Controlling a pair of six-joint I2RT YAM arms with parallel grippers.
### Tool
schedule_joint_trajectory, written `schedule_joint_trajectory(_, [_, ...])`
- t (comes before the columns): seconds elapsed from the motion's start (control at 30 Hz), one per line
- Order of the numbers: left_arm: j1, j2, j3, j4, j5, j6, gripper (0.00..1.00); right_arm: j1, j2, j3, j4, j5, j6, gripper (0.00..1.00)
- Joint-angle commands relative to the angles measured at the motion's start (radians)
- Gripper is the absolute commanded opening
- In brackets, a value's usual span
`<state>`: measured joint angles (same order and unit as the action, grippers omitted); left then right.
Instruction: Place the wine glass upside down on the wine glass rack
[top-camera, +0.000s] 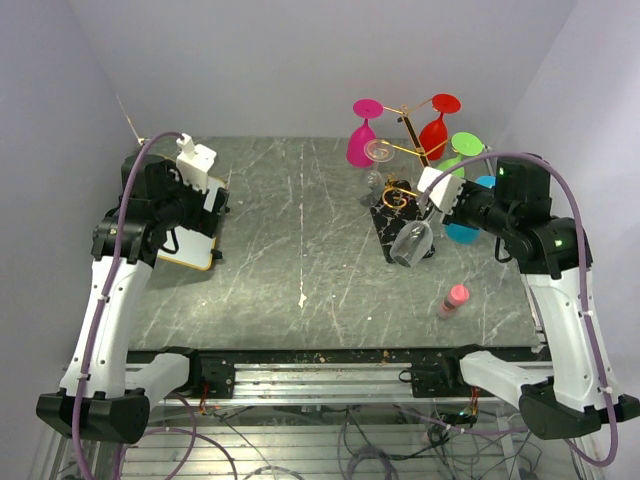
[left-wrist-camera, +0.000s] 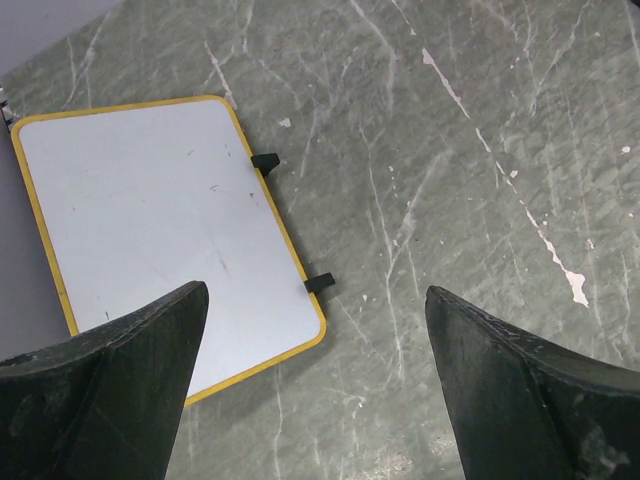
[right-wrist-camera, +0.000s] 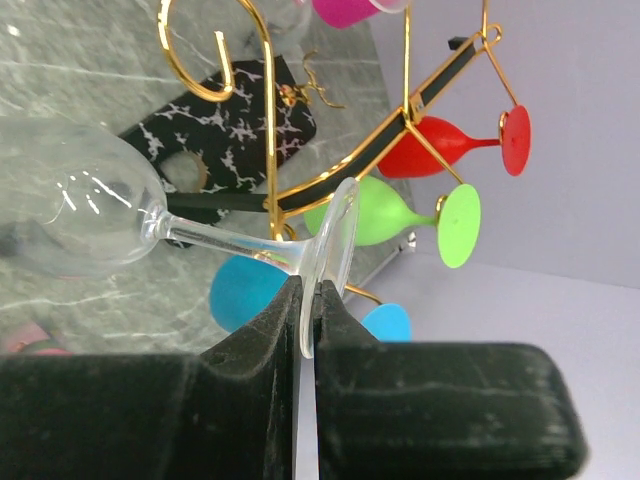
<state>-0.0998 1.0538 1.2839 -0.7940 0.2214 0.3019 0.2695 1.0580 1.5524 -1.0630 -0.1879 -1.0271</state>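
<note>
A clear wine glass hangs tilted just in front of the wine glass rack, bowl lowest. My right gripper is shut on the rim of its round foot. In the right wrist view the fingertips pinch the foot's edge, and the stem runs left to the bowl. The rack's gold wire rises from a black marbled base right behind the glass. My left gripper is far off at the left, open and holding nothing.
Magenta, red, green and blue glasses hang upside down on the rack, plus another clear one. A pink bottle stands at front right. A yellow-edged white board lies under the left gripper.
</note>
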Motion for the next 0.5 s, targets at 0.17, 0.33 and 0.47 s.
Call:
schedule_joint_trajectory(0.17, [0.012,-0.04,-0.005,0.054,0.053,-0.075,1.0,0.006,0.016,-0.094,0.193,0.068,-0.063,0.0])
schedule_joint_trajectory(0.33, [0.012,-0.081,-0.021,0.057,0.065,-0.08,1.0,0.023,0.028,-0.15,0.256,0.087,-0.053,0.0])
schedule_joint_trajectory(0.47, [0.012,-0.099,-0.034,0.065,0.08,-0.083,0.99,0.045,0.036,-0.156,0.273,0.085,-0.051,0.0])
